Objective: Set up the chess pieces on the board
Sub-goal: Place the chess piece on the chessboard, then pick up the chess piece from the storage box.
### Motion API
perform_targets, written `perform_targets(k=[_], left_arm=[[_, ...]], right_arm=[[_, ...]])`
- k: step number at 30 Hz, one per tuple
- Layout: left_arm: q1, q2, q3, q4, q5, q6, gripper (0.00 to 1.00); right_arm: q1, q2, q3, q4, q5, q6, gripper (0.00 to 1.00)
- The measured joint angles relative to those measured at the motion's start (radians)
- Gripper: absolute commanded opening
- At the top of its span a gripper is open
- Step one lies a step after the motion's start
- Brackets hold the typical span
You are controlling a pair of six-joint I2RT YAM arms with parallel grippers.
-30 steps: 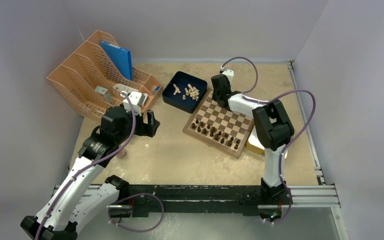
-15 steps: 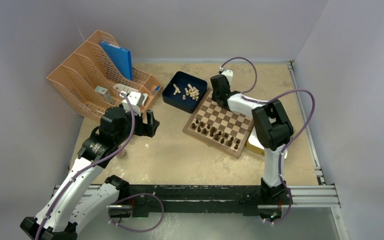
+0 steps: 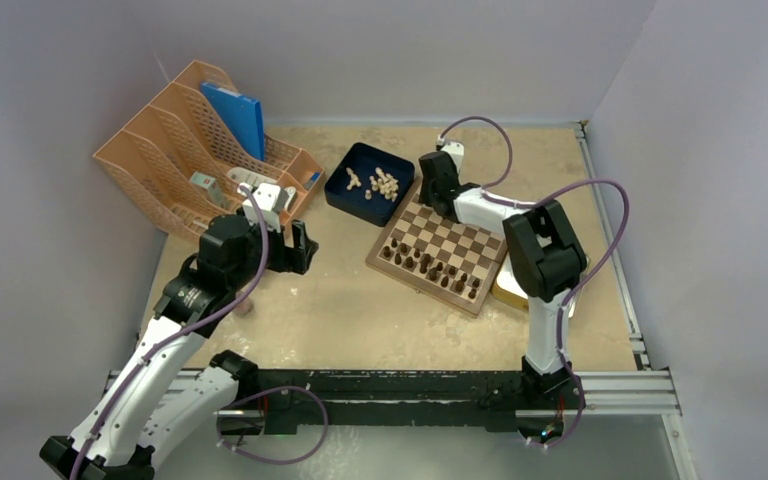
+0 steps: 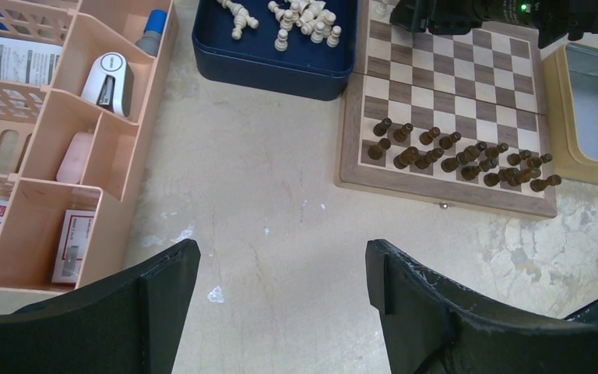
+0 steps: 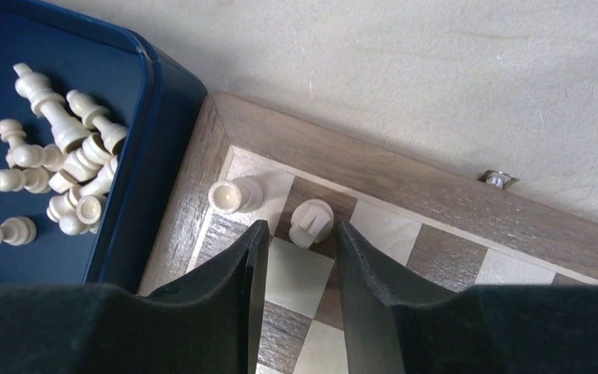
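Note:
The board (image 3: 460,238) lies right of centre, with dark brown pieces (image 3: 430,265) along its near rows. Two cream chess pieces stand at its far left corner: one (image 5: 233,195) on the corner square, another (image 5: 311,222) on the square beside it. My right gripper (image 5: 300,234) hovers over that second piece with its jaws apart, the piece standing free at their tips. More cream pieces (image 5: 70,171) lie heaped in the dark blue tray (image 3: 345,195). My left gripper (image 4: 280,261) hangs open over bare table, left of the board (image 4: 452,78).
An orange desk organiser (image 3: 200,150) with a blue folder (image 3: 235,115) fills the back left. A shiny metal tray in a yellow frame (image 4: 592,117) sits at the board's right side. Bare tabletop (image 3: 360,310) lies between the arms.
The right gripper's jaws have spread apart from the cream piece on the board, and the wrist has shifted slightly left. The left arm has not moved.

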Motion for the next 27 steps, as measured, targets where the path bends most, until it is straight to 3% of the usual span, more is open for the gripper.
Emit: perform_targets(k=[12, 27], left_arm=[[0.0, -0.011, 0.0, 0.0, -0.026, 0.0, 0.78], [0.0, -0.046, 0.0, 0.0, -0.026, 0.0, 0.78]], right_arm=[[0.0, -0.101, -0.024, -0.049, 0.027, 0.017, 0.49], [0.027, -0.204, 0.065, -0.04, -0.048, -0.072, 0.42]])
